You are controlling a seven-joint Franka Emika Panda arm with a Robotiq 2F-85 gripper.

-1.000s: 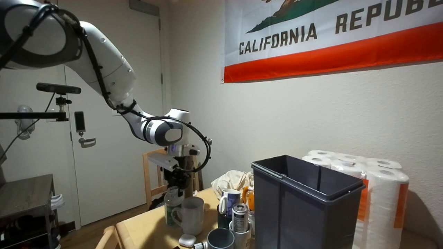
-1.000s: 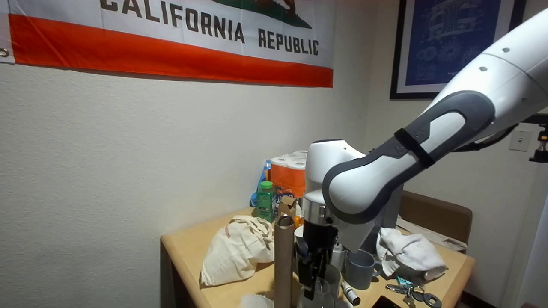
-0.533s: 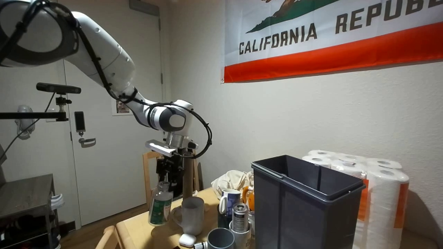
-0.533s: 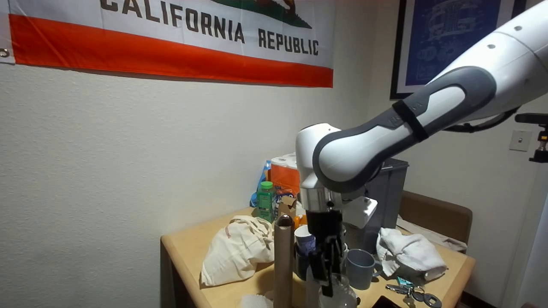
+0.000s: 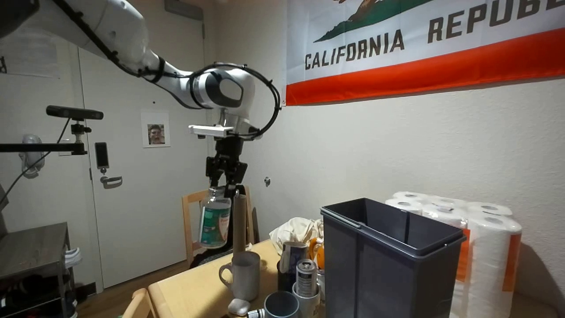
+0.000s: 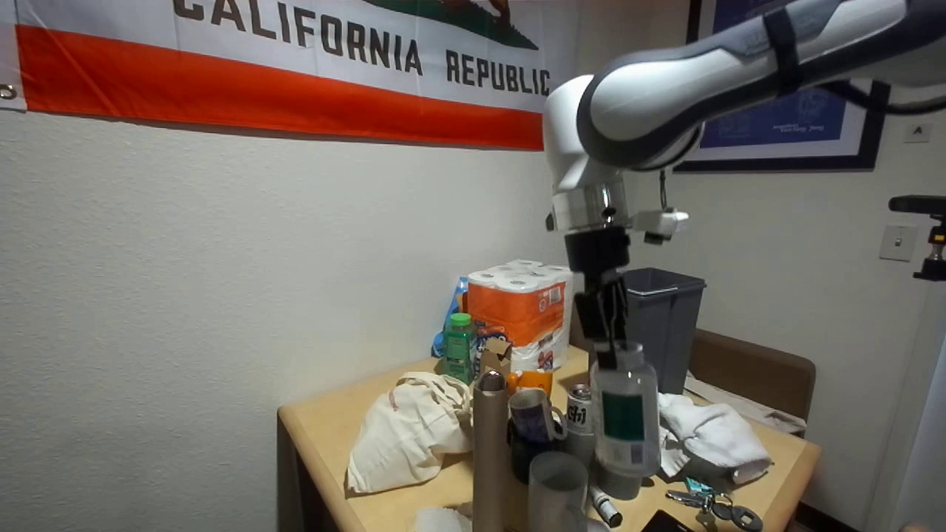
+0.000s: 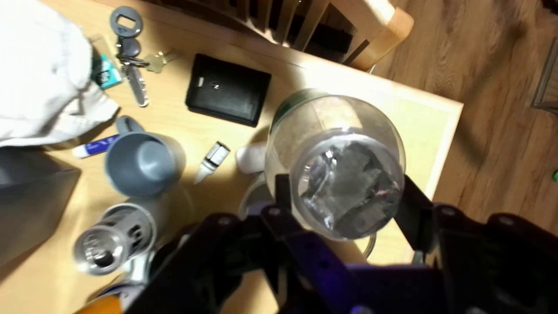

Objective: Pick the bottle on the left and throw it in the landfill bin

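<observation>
the landfill bin, dark grey and open at the top, stands nearest in an exterior view. near it on the table are a blue-grey mug and a silver can set in a pale mug. past these, a grey handled mug stands upright. higher up, the bottle, clear with a green label, hangs almost upright in the air, raised off the table and well apart from the bin. the gripper is clamped on it: in the wrist view a finger sits against each side of the neck. farther back a brown tube stands upright, then come a wooden chair and, farthest of all, a pale door.
</observation>
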